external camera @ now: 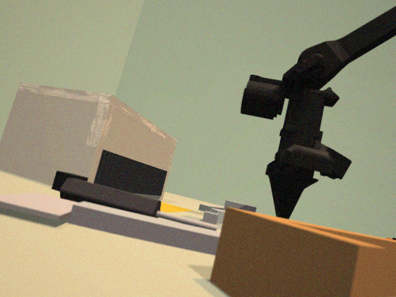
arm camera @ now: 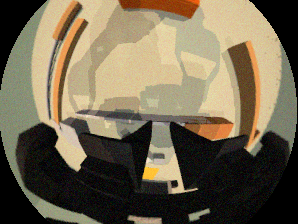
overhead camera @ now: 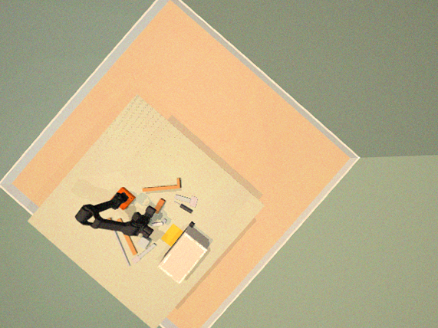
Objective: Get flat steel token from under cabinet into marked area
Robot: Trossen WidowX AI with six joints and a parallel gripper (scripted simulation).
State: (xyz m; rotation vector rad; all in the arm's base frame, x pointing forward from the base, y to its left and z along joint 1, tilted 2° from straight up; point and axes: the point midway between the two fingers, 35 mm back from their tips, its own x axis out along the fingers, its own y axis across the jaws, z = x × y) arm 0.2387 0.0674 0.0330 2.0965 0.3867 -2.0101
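The beige cabinet (overhead camera: 182,257) (external camera: 66,132) stands on the table with a dark opening (external camera: 130,176) low on its front. The yellow marked area (overhead camera: 171,235) (external camera: 171,208) (arm camera: 149,173) lies in front of it. I see no steel token in any view. My gripper (overhead camera: 151,224) (external camera: 283,214) (arm camera: 161,124) points down just left of the marked area, over a small grey tool (overhead camera: 158,223). Its fingers stand a narrow gap apart, and table shows between them. I see nothing held.
Tools lie scattered: an orange L-shaped bar (overhead camera: 162,187), a short orange block (overhead camera: 160,205), a lilac T-piece (overhead camera: 187,199) (external camera: 33,202), a dark rod (overhead camera: 186,207) (external camera: 109,196), a long orange bar (overhead camera: 127,241), a thin grey rod (overhead camera: 122,248), a pale tool (overhead camera: 144,252). An orange block hides my fingertips in the exterior view.
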